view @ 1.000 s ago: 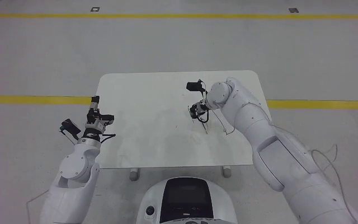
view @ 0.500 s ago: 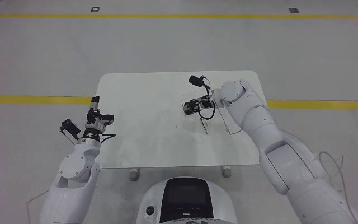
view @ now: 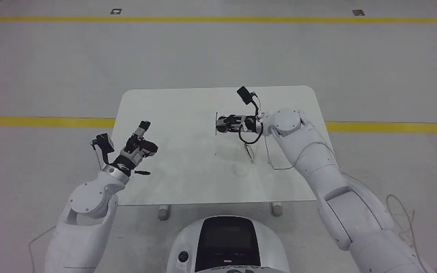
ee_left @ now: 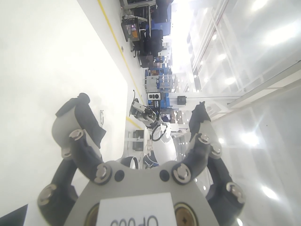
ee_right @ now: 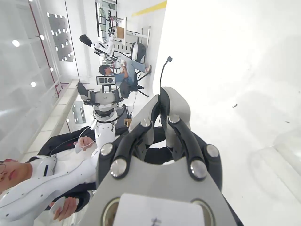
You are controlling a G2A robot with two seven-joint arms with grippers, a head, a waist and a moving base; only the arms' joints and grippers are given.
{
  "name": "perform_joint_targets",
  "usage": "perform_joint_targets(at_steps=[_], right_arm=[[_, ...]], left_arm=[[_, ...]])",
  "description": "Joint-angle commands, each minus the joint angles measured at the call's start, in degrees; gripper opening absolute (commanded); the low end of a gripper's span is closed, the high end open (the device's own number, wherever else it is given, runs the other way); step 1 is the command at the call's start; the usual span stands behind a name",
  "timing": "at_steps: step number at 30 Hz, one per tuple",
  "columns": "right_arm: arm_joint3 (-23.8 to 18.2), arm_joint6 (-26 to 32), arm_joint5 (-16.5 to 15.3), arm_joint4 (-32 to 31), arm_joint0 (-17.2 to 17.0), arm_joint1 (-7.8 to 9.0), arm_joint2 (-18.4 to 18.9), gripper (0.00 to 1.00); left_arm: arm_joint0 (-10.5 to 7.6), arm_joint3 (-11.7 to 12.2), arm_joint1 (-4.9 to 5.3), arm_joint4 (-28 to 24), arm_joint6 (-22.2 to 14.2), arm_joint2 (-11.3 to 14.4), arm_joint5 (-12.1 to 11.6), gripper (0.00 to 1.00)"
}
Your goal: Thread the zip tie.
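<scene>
A thin black zip tie (ee_right: 161, 76) sticks out from between the fingers of my right gripper (ee_right: 160, 95), its square head (ee_right: 169, 59) at the free end. In the top view the right gripper (view: 222, 125) is held over the middle of the white table (view: 177, 174) and points left, with the zip tie (view: 216, 120) standing crosswise at its tip. My left gripper (view: 146, 134) is above the table's left part, open and holding nothing. In the left wrist view its fingers (ee_left: 82, 109) stand wide apart, facing the right gripper (ee_left: 141, 112) across the table.
Some thin loose strands (view: 250, 154) lie on the table just in front of the right gripper, also seen as strands (ee_left: 101, 116) in the left wrist view. The table's right edge (view: 321, 143) is close under the right arm.
The right gripper has swung leftward towards the table's middle, carrying the zip tie and turning to point left. The left arm has moved in from the table's left edge, over the tabletop.
</scene>
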Motion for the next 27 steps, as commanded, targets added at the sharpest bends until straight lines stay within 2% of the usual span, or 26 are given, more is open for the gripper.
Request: perform_joint_targets(at_steps=[1,3,7,11,14,15,23,27], right_arm=[[0.0,0.0,0.0,0.0,0.0,0.0,0.0,0.0],[-0.3,-1.3,0.3,0.0,-0.3,0.03,0.2,0.0],[-5.2,-7.6,3.1,1.3,-3.6,0.11,0.9,0.0],[-13.1,-17.8,8.0,1.7,-9.2,-0.08,0.9,0.0],[-19.3,-22.6,11.7,2.1,-13.2,-0.07,1.0,0.0],[-21.1,-23.9,12.4,1.1,-14.1,0.06,1.0,0.0],[-21.1,-23.9,12.4,1.1,-14.1,0.06,1.0,0.0],[-25.0,-28.7,13.5,-0.3,-16.7,-0.07,0.2,0.0]], left_arm=[[0.0,0.0,0.0,0.0,0.0,0.0,0.0,1.0],[-0.11,-0.1,-0.01,0.2,-0.1,0.2,-0.2,1.0],[-1.01,0.1,-0.06,1.0,-2.0,2.2,-1.1,1.0],[-3.5,0.6,-0.39,2.1,-1.6,5.9,-1.7,1.0],[-5.42,1.5,-0.74,2.4,0.3,8.2,-2.7,1.0],[-5.42,1.5,-0.74,2.4,0.3,8.2,-2.7,1.0],[-5.42,1.5,-0.74,2.4,0.3,8.2,-2.7,1.0],[-5.88,3.1,-0.77,2.2,-1.5,9.3,-3.8,1.0]])
